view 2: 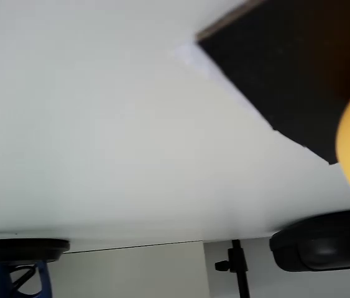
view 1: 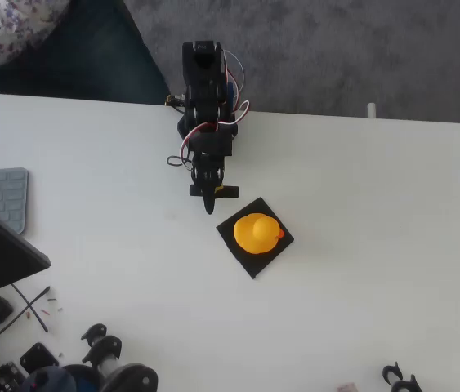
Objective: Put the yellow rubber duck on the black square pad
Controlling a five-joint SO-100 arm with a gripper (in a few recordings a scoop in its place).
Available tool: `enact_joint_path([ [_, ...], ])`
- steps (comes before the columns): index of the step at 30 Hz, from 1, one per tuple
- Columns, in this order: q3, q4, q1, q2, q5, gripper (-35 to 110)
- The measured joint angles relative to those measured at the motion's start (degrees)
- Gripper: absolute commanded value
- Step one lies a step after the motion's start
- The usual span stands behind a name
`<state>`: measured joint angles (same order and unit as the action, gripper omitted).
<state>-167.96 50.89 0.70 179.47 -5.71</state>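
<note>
Duck sits on black pad, just down-right of gripper in overhead view. Gripper holds nothing; can't tell if open or shut.

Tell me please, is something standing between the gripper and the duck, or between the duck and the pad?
Nothing visible does. The duck already sits on the pad, and only bare white table lies between it and the gripper.

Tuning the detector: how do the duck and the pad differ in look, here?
The yellow rubber duck is rounded and bright yellow-orange; the black square pad is flat, matte and black. The duck is smaller and sits within the pad's outline. The pad's corners show around the duck. Both lie on the white table, just past the pincer.
</note>
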Motion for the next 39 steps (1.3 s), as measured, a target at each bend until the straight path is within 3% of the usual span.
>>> enact_joint_path([
  [30,0.0,0.0,0.0,0.0,-0.5,1],
  [39,0.0,0.0,0.0,0.0,5.2,1],
])
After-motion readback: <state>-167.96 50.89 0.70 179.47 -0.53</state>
